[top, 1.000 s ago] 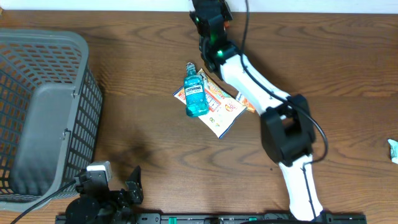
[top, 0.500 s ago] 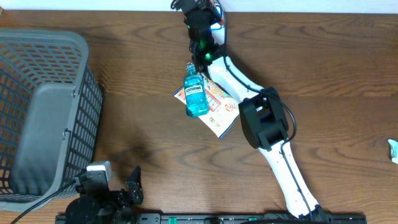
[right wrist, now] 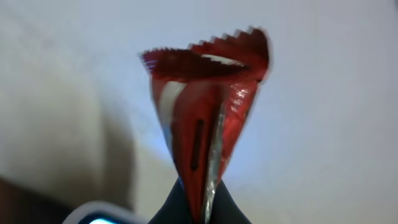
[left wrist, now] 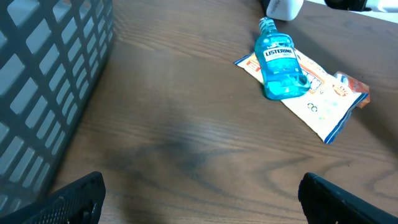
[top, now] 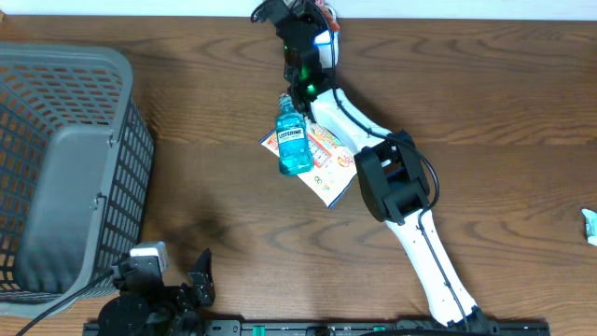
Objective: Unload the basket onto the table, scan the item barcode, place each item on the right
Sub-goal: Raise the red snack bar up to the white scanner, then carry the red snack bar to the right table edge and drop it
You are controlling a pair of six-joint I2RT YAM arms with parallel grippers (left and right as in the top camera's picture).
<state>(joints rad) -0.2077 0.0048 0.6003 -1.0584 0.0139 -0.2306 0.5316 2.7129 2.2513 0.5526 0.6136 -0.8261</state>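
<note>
I log from overhead:
- Desk (top: 187,84): dark wood.
- Grey mesh basket (top: 65,58): left side.
- Blue mouthwash bottle (top: 293,142): lying on flat snack packet (top: 328,170), mid-desk, cap toward far edge.
- Right arm (top: 434,266): white, stretched from near edge to far edge.
- Right gripper (top: 303,13): just beyond bottle cap; red item (top: 323,11) at jaws, too small for me to identify.
- Left arm (top: 154,299): near edge, beside basket.
- Small pale object (top: 590,226): right edge.

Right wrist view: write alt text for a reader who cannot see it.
A red foil packet with a serrated top edge stands upright, pinched at its bottom between the shut dark jaws. The background is blurred and pale.
</note>
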